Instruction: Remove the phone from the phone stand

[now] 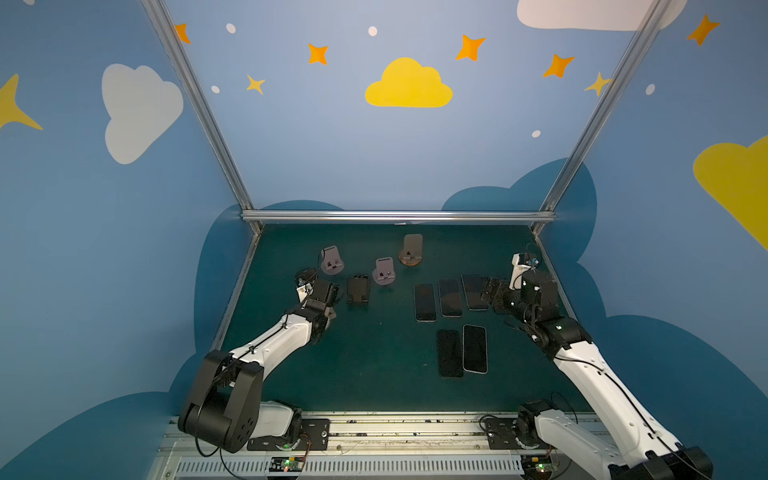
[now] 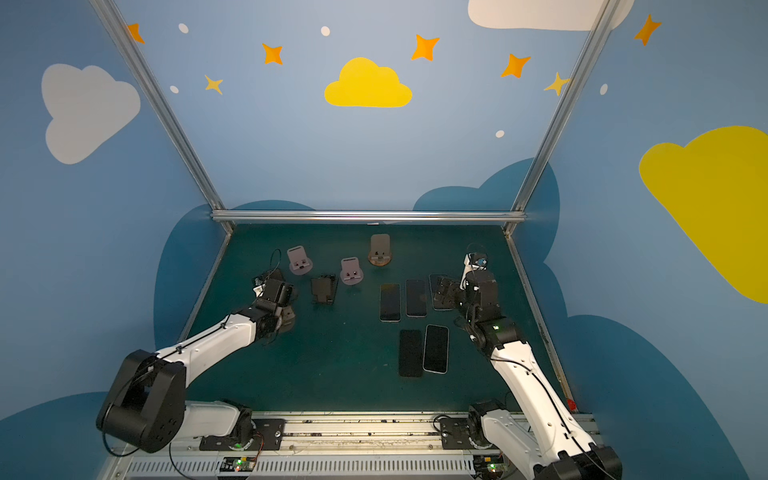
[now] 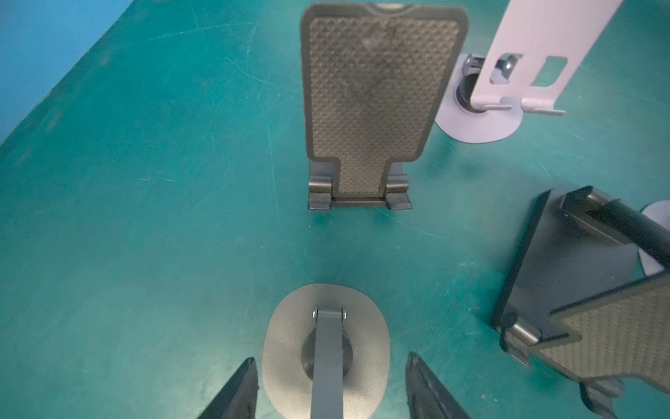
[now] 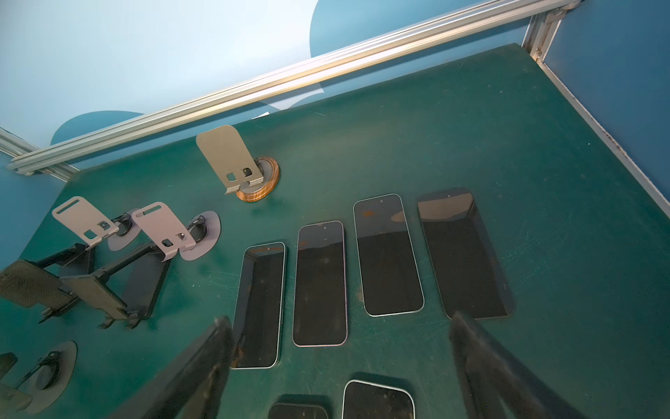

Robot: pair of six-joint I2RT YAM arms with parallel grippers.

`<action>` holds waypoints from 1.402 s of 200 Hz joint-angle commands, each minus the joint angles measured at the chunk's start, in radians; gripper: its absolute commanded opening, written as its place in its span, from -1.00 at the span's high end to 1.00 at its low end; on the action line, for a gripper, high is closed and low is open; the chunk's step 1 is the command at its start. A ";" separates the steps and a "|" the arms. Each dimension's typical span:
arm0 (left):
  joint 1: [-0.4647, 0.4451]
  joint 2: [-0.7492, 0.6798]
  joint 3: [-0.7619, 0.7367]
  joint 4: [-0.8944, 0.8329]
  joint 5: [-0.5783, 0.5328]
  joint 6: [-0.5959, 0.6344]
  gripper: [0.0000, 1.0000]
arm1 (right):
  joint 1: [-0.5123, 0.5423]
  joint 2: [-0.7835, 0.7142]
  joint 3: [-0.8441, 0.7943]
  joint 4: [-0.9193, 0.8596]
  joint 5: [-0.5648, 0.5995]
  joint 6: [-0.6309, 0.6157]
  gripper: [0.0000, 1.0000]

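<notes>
A grey phone stand (image 3: pixel 290 326) with an oval base stands at the left of the table, its arm rising toward the camera. My left gripper (image 3: pixel 330 357) (image 1: pixel 332 297) straddles that base, a finger close along each side, not yet shut on it. The stand's cradle is out of view. Several phones (image 1: pixel 424 302) (image 4: pixel 319 283) lie flat, screen up, in two rows right of the middle. My right gripper (image 4: pixel 339 317) (image 1: pixel 492 293) hangs open over the rightmost of the back row, holding nothing. No stand in view carries a phone.
Two black textured stands (image 3: pixel 377 101) (image 3: pixel 580 290) are just beyond the left gripper. Two lilac stands (image 1: pixel 332 262) (image 1: pixel 384 272) and a wood-based one (image 1: pixel 411 253) stand further back. The aluminium rail (image 1: pixel 395 216) and blue walls bound the green mat (image 1: pixel 374 395).
</notes>
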State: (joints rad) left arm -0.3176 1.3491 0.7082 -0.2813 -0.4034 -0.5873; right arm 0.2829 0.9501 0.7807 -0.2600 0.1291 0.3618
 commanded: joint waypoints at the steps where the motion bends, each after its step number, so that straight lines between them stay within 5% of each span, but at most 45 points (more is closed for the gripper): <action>1: -0.063 -0.082 0.022 -0.088 0.011 0.001 -0.15 | -0.006 -0.011 -0.004 -0.013 0.001 -0.008 -0.84; 60: -0.302 -0.238 -0.013 -0.179 0.032 -0.074 -0.12 | -0.005 -0.011 -0.002 -0.012 -0.019 -0.005 -0.83; 92: -0.400 -0.101 0.093 -0.150 0.034 -0.076 -0.14 | -0.004 -0.017 0.002 -0.020 -0.024 -0.003 -0.83; 170: -0.462 0.184 0.281 -0.156 0.035 -0.130 -0.17 | -0.003 -0.025 0.000 -0.030 -0.020 -0.007 -0.84; 233: -0.466 0.222 0.329 -0.211 0.023 -0.128 -0.49 | -0.002 -0.022 -0.005 -0.024 -0.025 -0.006 -0.84; 250: -0.472 0.141 0.332 -0.235 0.005 -0.103 -0.68 | -0.003 -0.023 -0.002 -0.028 -0.029 -0.007 -0.84; 261: -0.473 0.068 0.325 -0.237 -0.005 -0.080 -0.99 | -0.002 -0.025 0.001 -0.031 -0.028 -0.008 -0.84; 280: -0.472 -0.062 0.325 -0.259 -0.055 -0.046 -1.00 | -0.002 -0.022 -0.002 -0.023 -0.025 -0.008 -0.84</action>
State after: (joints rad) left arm -0.7876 1.4429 1.0161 -0.4911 -0.3786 -0.6861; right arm 0.2829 0.9333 0.7799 -0.2745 0.1101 0.3611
